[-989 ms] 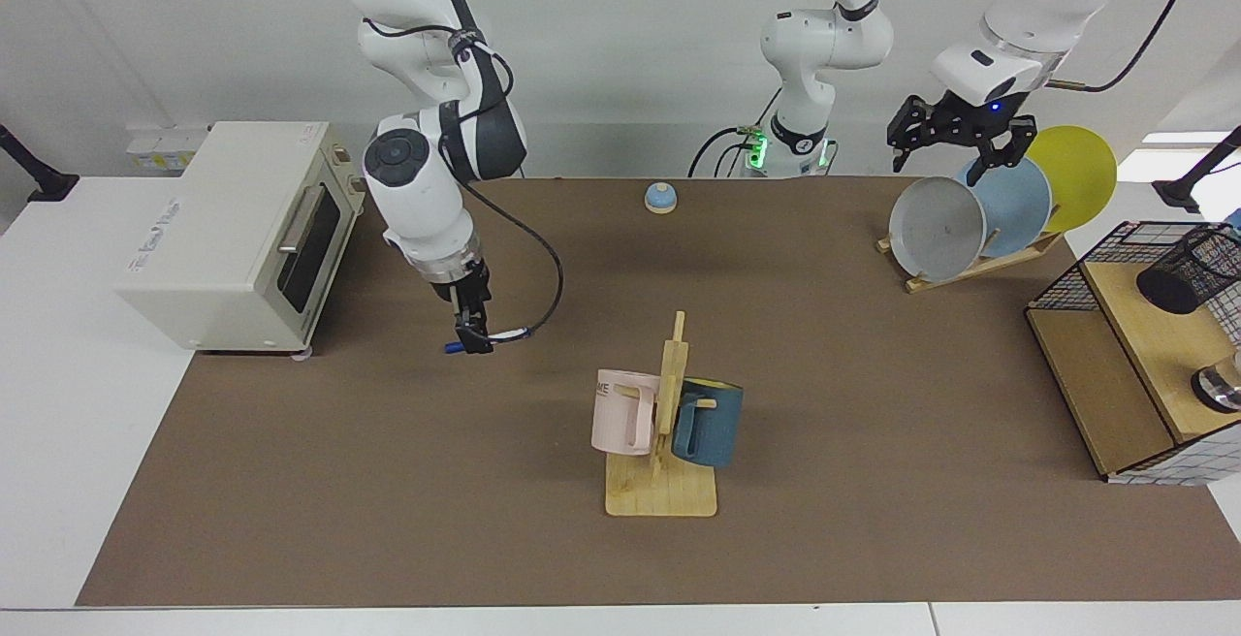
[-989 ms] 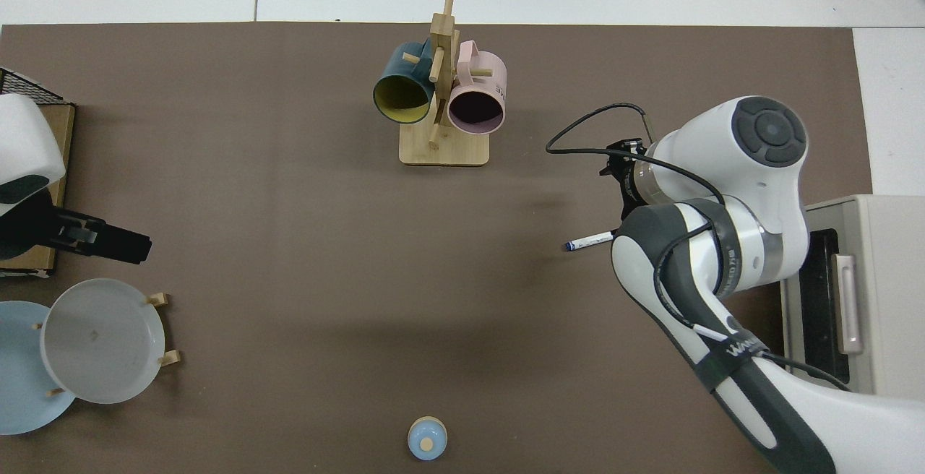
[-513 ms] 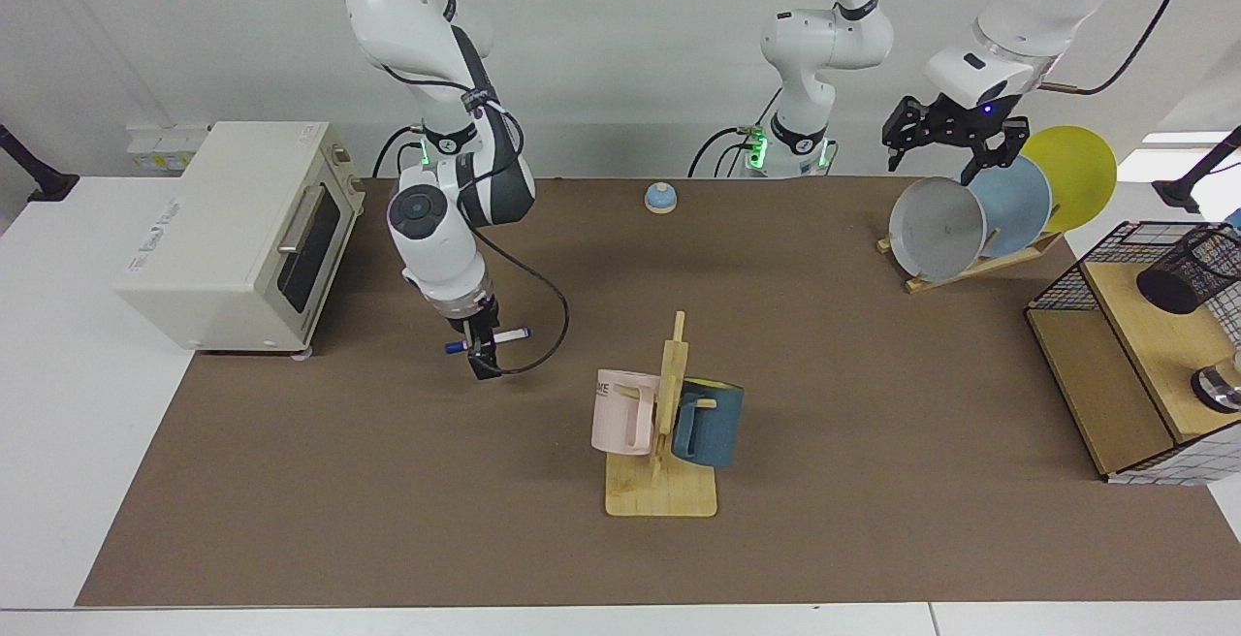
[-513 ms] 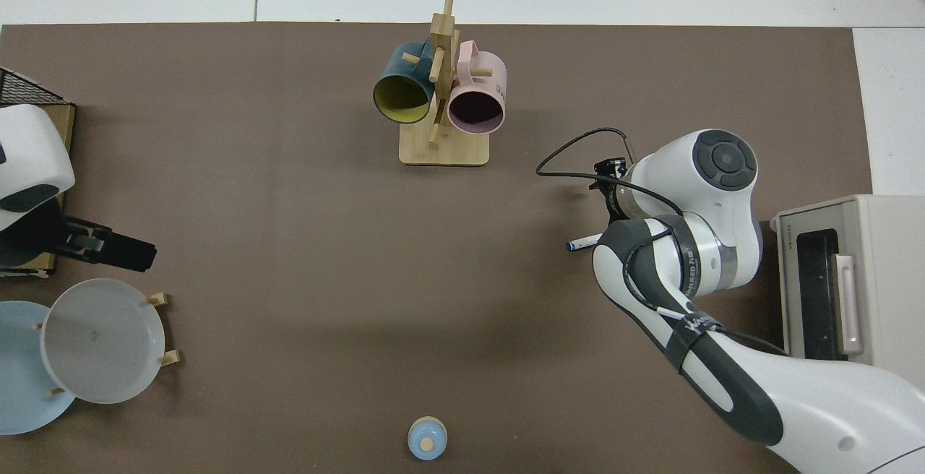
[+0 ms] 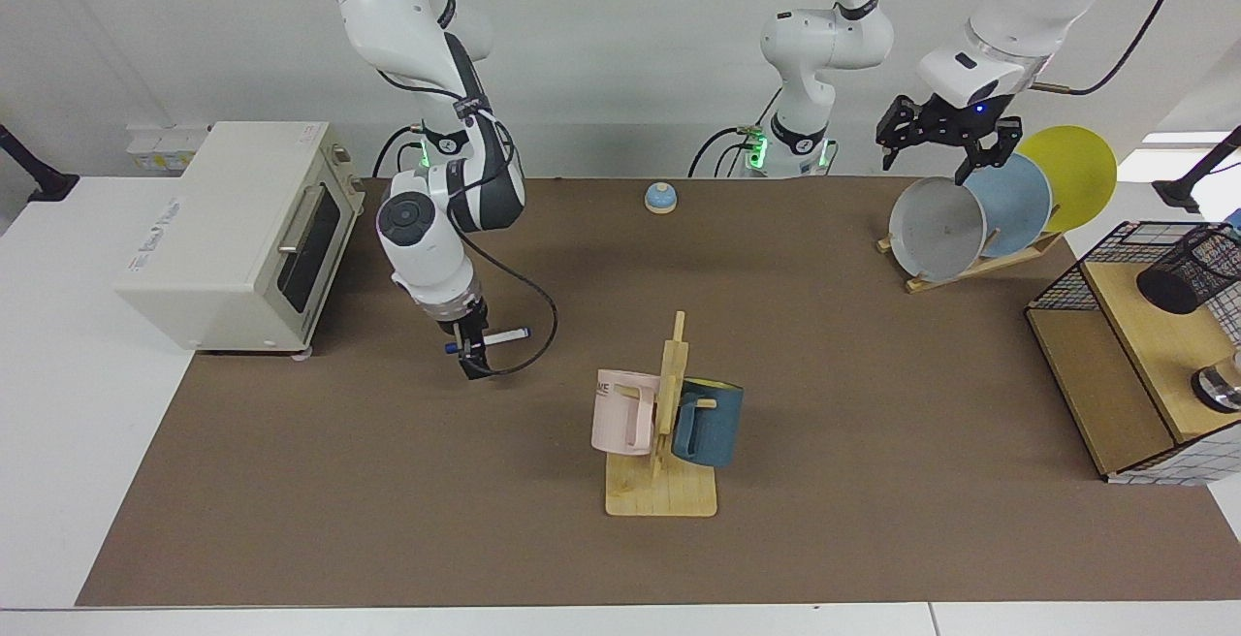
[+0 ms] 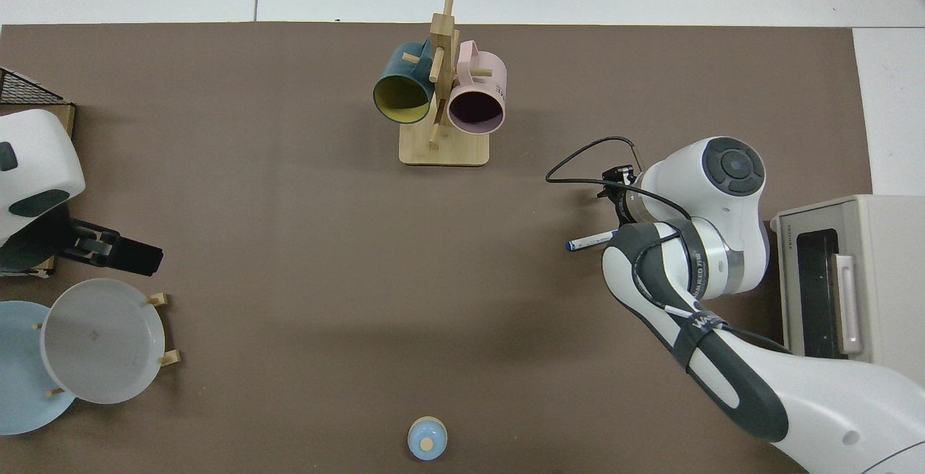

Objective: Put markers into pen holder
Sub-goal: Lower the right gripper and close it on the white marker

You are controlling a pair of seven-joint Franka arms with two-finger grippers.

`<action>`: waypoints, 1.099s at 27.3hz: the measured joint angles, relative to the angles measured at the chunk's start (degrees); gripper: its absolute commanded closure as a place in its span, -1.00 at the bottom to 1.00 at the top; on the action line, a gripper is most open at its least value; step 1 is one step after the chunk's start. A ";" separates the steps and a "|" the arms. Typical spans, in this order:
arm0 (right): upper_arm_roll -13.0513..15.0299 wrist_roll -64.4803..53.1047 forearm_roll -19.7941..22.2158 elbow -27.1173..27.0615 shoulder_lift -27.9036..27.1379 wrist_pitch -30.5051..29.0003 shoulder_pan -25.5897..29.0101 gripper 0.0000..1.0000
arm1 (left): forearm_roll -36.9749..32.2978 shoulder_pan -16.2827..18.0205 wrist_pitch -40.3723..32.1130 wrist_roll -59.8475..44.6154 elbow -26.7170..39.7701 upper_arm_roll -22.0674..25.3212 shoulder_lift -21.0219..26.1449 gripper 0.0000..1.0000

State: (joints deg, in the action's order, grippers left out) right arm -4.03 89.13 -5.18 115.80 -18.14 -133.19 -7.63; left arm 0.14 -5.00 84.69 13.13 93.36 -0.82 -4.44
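1. The right claw (image 5: 472,350) hangs just above the worktop (image 5: 388,481), near the toaster oven (image 5: 233,229), its fingers just starting to close around the marker (image 5: 488,338).
2. The marker lies level across the claw, its ends sticking out at 3 and 9 o'clock in the facing view.
3. The pen holder (image 5: 1191,272) stands upright on the wooden shelf (image 5: 1154,345), far off at 3 o'clock.
4. The left claw (image 5: 945,137) waits over the plate rack (image 5: 970,268), fingers apart.
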 measured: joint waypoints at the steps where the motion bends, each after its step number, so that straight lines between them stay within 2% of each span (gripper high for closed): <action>1: -0.02 -0.01 0.00 0.22 0.00 0.00 -0.01 -0.91 | 0.00 0.00 0.00 0.00 0.00 0.00 -0.01 -0.99; 11: -0.03 -2.41 0.00 1.96 0.38 0.00 -0.01 -0.82 | 0.01 0.00 -0.02 -0.03 0.03 -0.02 -0.01 -0.99; 15: 0.02 -3.62 0.00 2.09 0.48 0.00 0.17 -0.61 | 0.04 0.00 -0.04 -0.03 0.03 -0.14 -0.02 -0.99; 20: 0.02 -4.18 0.00 2.12 0.62 0.00 0.38 -0.04 | 0.07 -0.01 -0.05 -0.04 0.04 -0.58 -0.02 -0.99; 25: 0.02 -4.21 0.00 2.14 1.26 0.01 0.40 0.69 | 0.09 -0.01 -0.06 -0.04 0.07 -0.73 -0.02 -0.99; 28: 0.02 -4.21 0.00 2.20 1.65 0.16 0.43 1.00 | 0.10 -0.01 -0.07 -0.04 0.07 -0.72 -0.02 -0.99; 30: 0.03 -4.21 0.00 2.27 1.89 0.20 0.52 1.00 | 0.11 -0.01 -0.07 -0.04 0.07 -0.72 -0.02 -0.99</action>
State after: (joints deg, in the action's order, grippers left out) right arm -4.01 84.92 -5.18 118.07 -16.25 -132.99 -7.11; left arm 0.25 -5.01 84.61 13.09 93.43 -1.55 -4.46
